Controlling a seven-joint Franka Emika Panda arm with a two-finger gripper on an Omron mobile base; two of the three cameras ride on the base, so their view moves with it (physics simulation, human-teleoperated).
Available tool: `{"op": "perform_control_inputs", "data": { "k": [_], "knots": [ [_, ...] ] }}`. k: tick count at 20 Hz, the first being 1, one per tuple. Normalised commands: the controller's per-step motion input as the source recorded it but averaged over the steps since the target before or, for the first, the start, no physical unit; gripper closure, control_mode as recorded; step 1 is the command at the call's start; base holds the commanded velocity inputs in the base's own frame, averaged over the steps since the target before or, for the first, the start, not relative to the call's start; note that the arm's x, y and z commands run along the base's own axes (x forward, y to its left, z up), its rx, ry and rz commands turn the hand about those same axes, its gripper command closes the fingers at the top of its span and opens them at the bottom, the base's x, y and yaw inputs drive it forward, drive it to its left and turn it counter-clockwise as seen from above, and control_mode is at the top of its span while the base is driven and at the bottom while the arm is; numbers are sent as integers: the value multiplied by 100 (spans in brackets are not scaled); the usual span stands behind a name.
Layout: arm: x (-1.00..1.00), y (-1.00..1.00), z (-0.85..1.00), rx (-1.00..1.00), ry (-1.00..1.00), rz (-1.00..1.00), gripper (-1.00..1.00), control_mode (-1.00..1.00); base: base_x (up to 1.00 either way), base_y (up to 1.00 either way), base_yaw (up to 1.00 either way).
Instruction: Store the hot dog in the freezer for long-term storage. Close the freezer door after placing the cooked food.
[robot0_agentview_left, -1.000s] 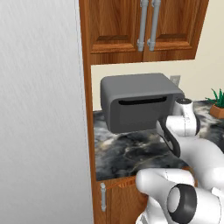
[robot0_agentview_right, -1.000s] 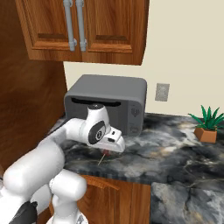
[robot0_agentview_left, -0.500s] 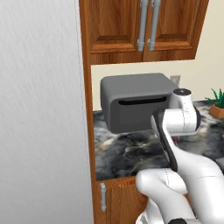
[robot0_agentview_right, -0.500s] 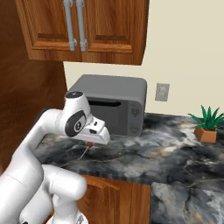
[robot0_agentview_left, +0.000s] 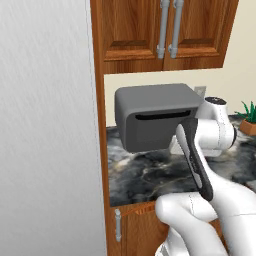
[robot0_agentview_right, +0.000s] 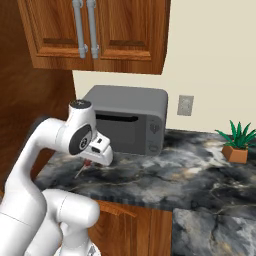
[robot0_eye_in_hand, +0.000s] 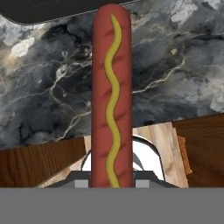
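Gripper (robot0_agentview_right: 86, 164) clamped on hot dog (robot0_eye_in_hand: 111, 96), held clear above counter (robot0_agentview_right: 200, 175) for carrying. Freezer transfer pending, by my judgement.

The hot dog (robot0_eye_in_hand: 111, 96) was a long reddish-brown sausage with a wavy mustard line along its length, held lengthwise and sticking straight out over the dark marble counter (robot0_eye_in_hand: 175, 65) edge. In the right base view it showed as a thin reddish sliver (robot0_agentview_right: 83, 168), angled downward, too small for detail.
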Motion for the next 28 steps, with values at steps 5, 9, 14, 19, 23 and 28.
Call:
{"op": "perform_control_inputs", "data": {
  "k": [5,9,14,19,23,28],
  "knots": [
    [-10,-7,5,6,6,0,100,-100,0,0,0],
    [-21,7,7,-8,0,0,100,-100,0,0,0],
    [-35,26,0,-9,0,0,100,-100,0,0,0],
    [-48,30,2,-7,0,0,100,-100,0,0,0],
    [-49,31,23,-10,0,0,100,-100,0,0,0],
    [-22,11,7,-11,0,1,100,-100,0,0,0]
  ]
}}
